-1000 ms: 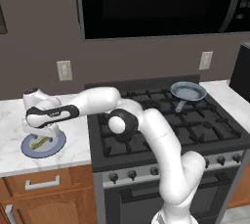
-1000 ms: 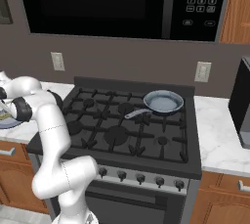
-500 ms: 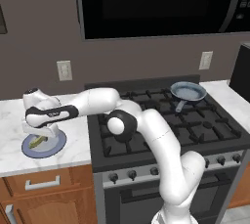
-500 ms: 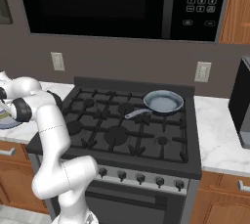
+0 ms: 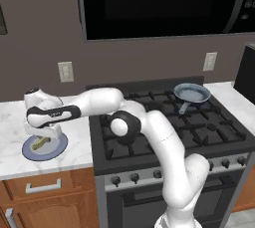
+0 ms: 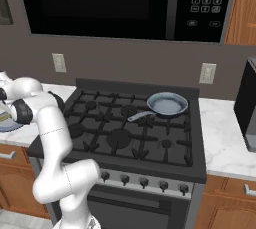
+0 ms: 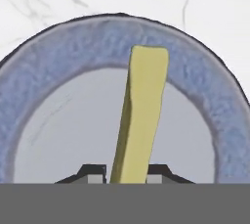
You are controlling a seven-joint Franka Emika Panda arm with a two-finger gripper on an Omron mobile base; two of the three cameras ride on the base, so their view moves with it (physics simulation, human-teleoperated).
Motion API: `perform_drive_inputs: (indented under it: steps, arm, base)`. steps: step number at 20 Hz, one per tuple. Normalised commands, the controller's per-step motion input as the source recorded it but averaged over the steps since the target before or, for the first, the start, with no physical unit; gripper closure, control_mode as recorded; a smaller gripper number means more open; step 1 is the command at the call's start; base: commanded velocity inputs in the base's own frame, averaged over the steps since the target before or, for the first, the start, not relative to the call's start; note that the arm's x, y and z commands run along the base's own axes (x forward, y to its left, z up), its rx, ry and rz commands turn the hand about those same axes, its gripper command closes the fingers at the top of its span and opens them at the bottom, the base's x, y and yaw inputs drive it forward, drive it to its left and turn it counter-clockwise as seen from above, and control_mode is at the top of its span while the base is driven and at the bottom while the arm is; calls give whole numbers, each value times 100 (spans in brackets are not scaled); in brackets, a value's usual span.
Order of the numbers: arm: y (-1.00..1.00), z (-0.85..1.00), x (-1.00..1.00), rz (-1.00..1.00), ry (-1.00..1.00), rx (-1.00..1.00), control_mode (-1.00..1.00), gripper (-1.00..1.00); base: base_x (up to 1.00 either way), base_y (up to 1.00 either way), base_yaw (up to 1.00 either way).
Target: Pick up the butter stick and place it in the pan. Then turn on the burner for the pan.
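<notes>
— Where is the butter stick right now?

— It is held in the gripper, just above the blue plate (image 5: 55, 150) on the white marble counter (image 5: 12, 122), left of the stove (image 5: 169, 127). In the left base view the butter stick (image 5: 40, 144) shows as a small yellowish bar just under the robot's hand. From the hand camera the butter stick (image 7: 140, 115) runs from near the bottom edge up across the grey middle of the plate (image 7: 63, 56), and its far end shows over the blue rim.

— And the gripper?

— The gripper (image 5: 44, 140) hangs directly above the plate, pointing down. In the hand view the gripper (image 7: 126, 174) has one dark fingertip on each side of the bar's near end, both right beside it. They are holding the butter between them.

— Where is the pan?

— The pan (image 5: 191, 92) sits on the back right burner of the stove, well apart from the plate. Its blue-grey handle points toward the front. In the right base view the pan (image 6: 167, 104) looks blue-grey inside.

— Anything else nearby?

— A black microwave (image 6: 125, 3) hangs above the stove, and the row of knobs (image 6: 145, 183) runs along the stove's front.
</notes>
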Motion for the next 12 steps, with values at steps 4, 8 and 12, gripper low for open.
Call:
perform_drive_inputs:
  steps: [4, 8, 12]
  arm:
    - [-74, 29, -38, 0, -4, 1, -100, 100]
    - [-81, 24, -42, 1, -5, 0, -100, 100]
    - [-100, 2, -47, 5, -10, 4, -100, 100]
  base:
    - [0, 0, 0]
    - [0, 0, 0]
    - [0, 0, 0]
